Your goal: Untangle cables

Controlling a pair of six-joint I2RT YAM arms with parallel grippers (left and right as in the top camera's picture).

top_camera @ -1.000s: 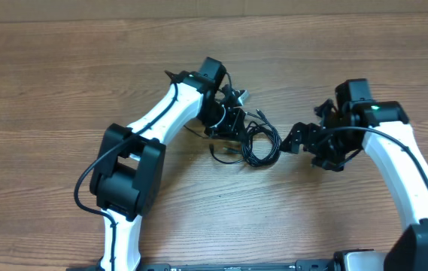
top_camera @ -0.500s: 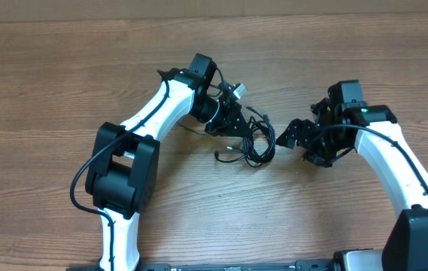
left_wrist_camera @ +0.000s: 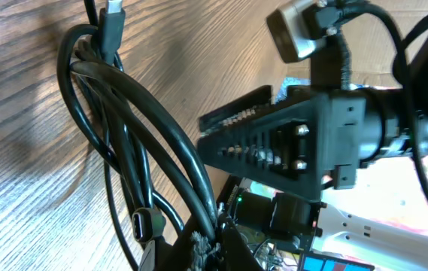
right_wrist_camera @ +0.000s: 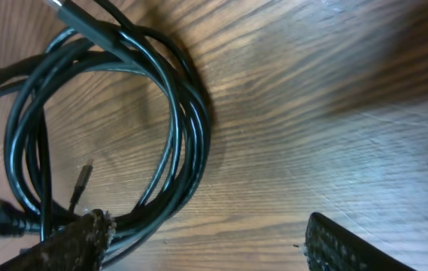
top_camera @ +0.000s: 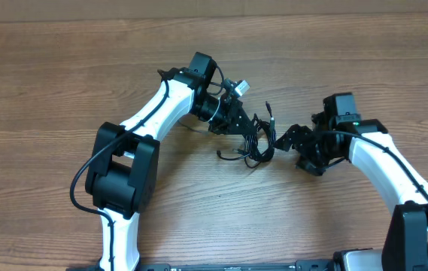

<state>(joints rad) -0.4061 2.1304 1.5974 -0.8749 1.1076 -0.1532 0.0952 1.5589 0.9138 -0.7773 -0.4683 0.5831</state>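
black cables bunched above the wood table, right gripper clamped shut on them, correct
Not quite. The right gripper is open: the right wrist view shows its fingers spread wide, bare wood between them, the cables by one finger only. The rest stands: black cables bunched above the wood table.

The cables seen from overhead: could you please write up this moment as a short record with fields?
cables: black, looped into one tangled bundle between the two claws
surface: wooden table
left claw: shut on the cables at the bundle's upper-left side
right claw: open, one finger at the coil's edge
plug end: trails out of the bundle to the lower left
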